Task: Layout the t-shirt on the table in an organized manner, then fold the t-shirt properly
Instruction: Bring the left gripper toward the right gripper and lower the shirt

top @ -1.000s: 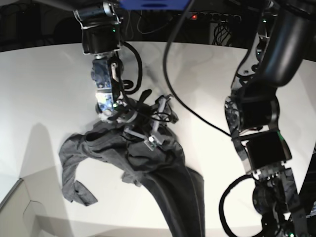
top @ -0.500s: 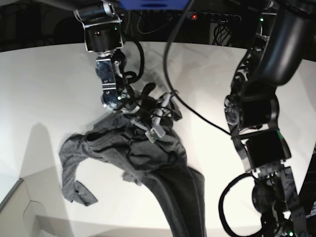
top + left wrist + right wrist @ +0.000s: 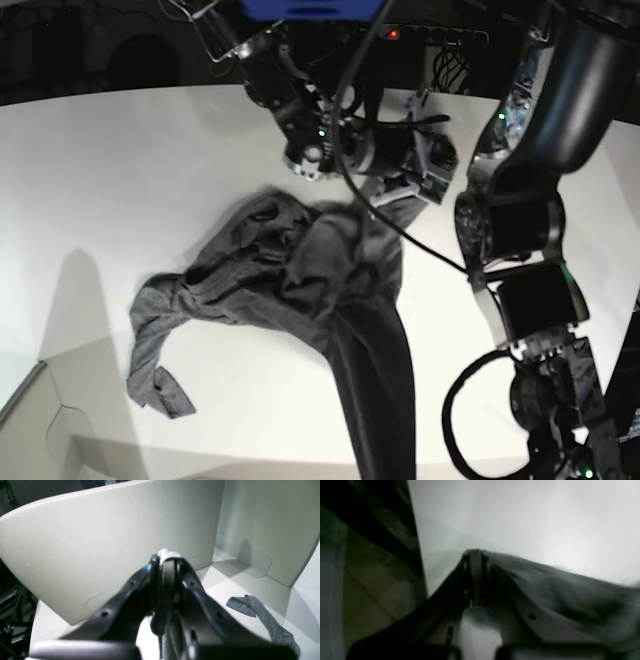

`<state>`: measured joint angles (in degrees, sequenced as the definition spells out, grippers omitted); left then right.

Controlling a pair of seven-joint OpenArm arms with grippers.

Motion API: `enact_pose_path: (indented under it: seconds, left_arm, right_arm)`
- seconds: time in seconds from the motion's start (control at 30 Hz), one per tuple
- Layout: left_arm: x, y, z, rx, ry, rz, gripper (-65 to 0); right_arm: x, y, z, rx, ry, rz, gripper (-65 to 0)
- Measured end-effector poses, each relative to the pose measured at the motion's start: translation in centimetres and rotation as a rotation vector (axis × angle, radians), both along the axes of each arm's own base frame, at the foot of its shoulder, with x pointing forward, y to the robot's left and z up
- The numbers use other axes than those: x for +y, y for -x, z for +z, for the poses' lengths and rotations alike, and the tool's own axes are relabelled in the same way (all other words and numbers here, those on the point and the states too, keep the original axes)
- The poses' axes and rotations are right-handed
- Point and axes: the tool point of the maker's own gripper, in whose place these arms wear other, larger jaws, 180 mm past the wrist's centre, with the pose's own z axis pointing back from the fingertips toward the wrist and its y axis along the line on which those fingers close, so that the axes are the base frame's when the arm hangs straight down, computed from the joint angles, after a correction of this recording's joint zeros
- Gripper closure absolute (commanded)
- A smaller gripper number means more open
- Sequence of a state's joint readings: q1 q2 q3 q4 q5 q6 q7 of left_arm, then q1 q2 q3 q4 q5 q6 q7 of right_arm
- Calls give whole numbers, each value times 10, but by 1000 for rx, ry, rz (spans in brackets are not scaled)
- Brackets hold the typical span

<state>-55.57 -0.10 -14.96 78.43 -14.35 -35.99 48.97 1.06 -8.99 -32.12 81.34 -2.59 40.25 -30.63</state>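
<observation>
The dark grey t-shirt [image 3: 330, 270] lies crumpled on the white table [image 3: 120, 180], with one sleeve trailing to the front left and a long band running off the front edge of the base view. My right gripper [image 3: 420, 190] is at the back, right of centre, shut on a corner of the shirt. In the right wrist view its closed fingers [image 3: 475, 552] have grey t-shirt cloth [image 3: 557, 587] draped along their right side. My left gripper [image 3: 167, 555] is shut, with a small bit of grey cloth at its tips. A t-shirt sleeve end [image 3: 265, 620] lies beyond it.
White upright board panels [image 3: 100, 542] stand at the table's front left corner, also seen as board panels [image 3: 30, 430] in the base view. The left arm's dark links [image 3: 520, 230] hang over the table's right side. Black cables [image 3: 400, 235] cross near the shirt.
My right gripper has swung from the table's middle toward the back right and only just shut on the shirt, whose upper part has shifted the same way. The left arm stayed put.
</observation>
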Motion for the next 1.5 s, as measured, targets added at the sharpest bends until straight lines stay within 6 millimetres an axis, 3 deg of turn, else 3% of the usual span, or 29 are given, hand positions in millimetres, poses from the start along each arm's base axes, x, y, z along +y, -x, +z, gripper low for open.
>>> enact_pose_path:
  seconds: [0.1,0.23,0.33,0.47,0.6,0.7,0.8,0.93,1.07,1.17,1.27,1.37,1.5]
  left_arm:
    - [9,-1,-1,2,-14,19,0]
    - [7,0,-5,9,-10,13,0]
    - [8,-1,-10,20,-14,16,0]
    - [14,3,-8,3,-24,29,0]
    - [24,9,-15,-2,-42,53,0]
    - [36,13,-27,16,-53,76,0]
    - [53,17,-34,21,0,110,0]
    - [78,18,-46,63,34,164,0]
    - [101,22,-55,84,81,214,0]
    - [119,37,-64,79,118,252,0]
    - [137,55,-78,77,114,284,0]
    - [150,75,-102,104,129,303,0]
    - [180,104,-149,195,159,366,0]
  right_arm:
    - [0,13,-9,8,38,32,-16]
    - [9,41,-11,25,40,88,-137]
    - [18,42,-2,14,5,95,-212]
    - [11,28,10,-10,-18,47,-265]
    - [-37,-23,12,-18,-21,-155,-308]
    - [-90,-63,15,-33,-23,-342,-331]
    - [-140,-86,8,-22,-3,-498,-335]
    - [-173,-88,-2,-27,57,-534,-335]
    - [-180,-69,-9,-17,75,-536,-336]
    - [-192,-61,-18,14,87,-562,-336]
    - [-223,-67,-25,25,110,-644,-343]
    - [-239,-69,-30,41,127,-687,-405]
    - [-237,-74,-26,31,118,-688,-451]
